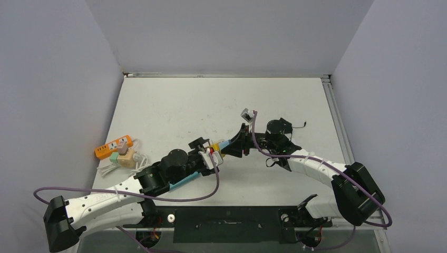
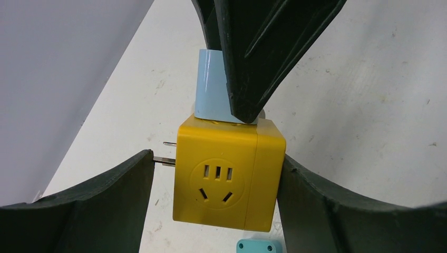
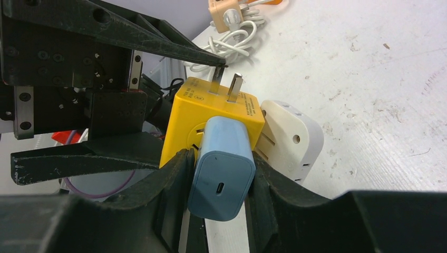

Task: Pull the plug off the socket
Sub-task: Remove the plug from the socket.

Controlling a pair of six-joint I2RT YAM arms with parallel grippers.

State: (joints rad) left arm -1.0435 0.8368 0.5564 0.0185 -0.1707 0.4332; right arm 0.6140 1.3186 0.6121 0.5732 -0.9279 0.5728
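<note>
Top external: both arms reach toward the middle of the white tabletop [image 1: 174, 105] and meet there. The left claw [image 1: 211, 154] and the right claw [image 1: 235, 146] face each other around a small yellow socket cube [image 1: 215, 145] with a pale blue plug [image 1: 223, 143] on its right side. At the left edge lie an orange power strip [image 1: 113, 147], a beige adapter [image 1: 126, 160] and a coiled white cable [image 1: 118, 167].

Left wrist: the yellow socket cube [image 2: 226, 176] sits between the two dark fingers [image 2: 105, 203]. The right-hand finger touches the cube's side; the left-hand one meets the tip of one of two metal prongs [image 2: 164, 159] sticking out of the cube's left face, so the claw pinches the cube across prong and body. One socket face looks at the camera. The blue plug [image 2: 211, 87] stands seated on the cube's far face, with the right claw's dark finger [image 2: 269, 47] laid over it.

Right wrist: the right claw [image 3: 219, 174] is pressed onto the blue plug [image 3: 221, 174], one finger on each side, its USB-C port facing the camera. The plug is still seated in the yellow cube [image 3: 211, 113]. A white adapter [image 3: 292, 139] lies on the tabletop just beside the cube.
</note>
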